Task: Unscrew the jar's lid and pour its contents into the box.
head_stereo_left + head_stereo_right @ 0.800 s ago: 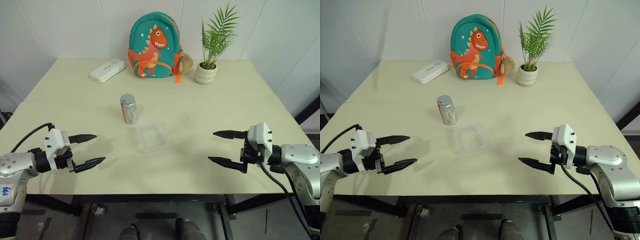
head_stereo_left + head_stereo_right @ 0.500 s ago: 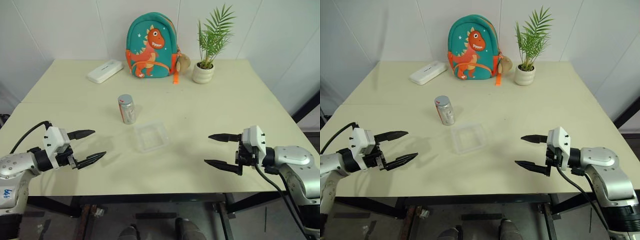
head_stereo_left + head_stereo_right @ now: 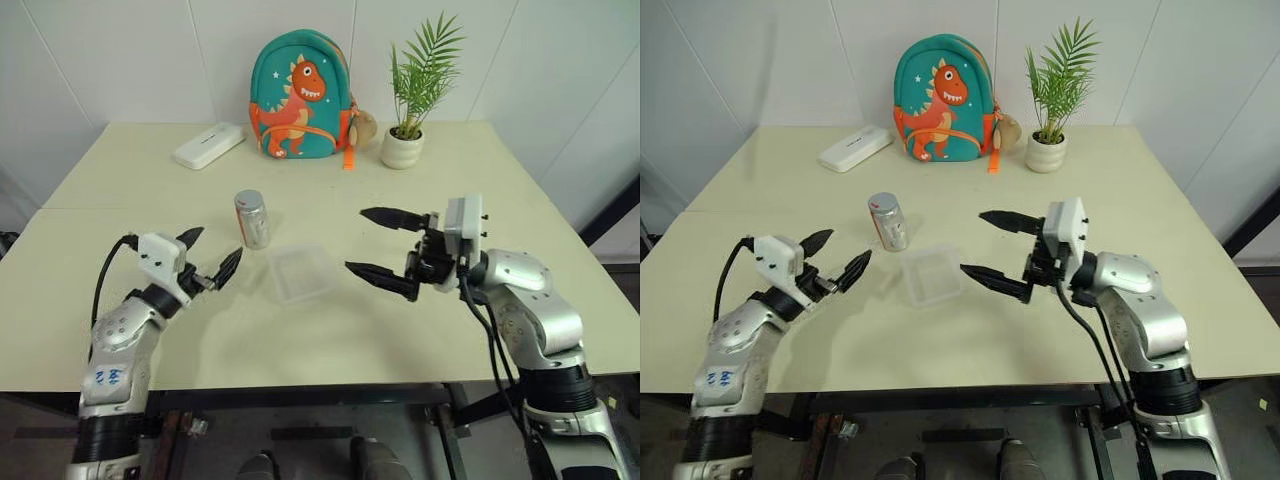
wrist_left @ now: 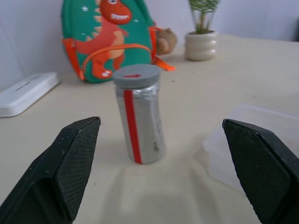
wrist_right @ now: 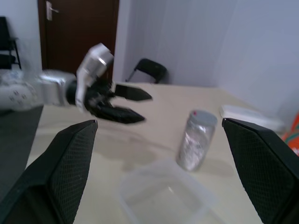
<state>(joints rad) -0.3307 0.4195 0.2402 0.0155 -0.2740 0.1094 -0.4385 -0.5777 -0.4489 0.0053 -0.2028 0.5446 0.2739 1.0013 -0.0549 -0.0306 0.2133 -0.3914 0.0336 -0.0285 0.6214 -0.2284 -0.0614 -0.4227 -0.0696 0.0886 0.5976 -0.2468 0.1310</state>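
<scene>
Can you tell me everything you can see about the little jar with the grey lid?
The jar is a small clear cylinder that looks silvery inside, with a red stripe running down its side. Its grey lid, marked with a red dash, is still on. It stands upright on the cream table, just behind the clear box without touching it. The open left gripper points at it from nearby; nothing holds it.

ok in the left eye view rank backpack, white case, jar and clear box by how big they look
1. backpack
2. white case and clear box, too close to call, and the box sits nearer the camera
3. jar
</scene>
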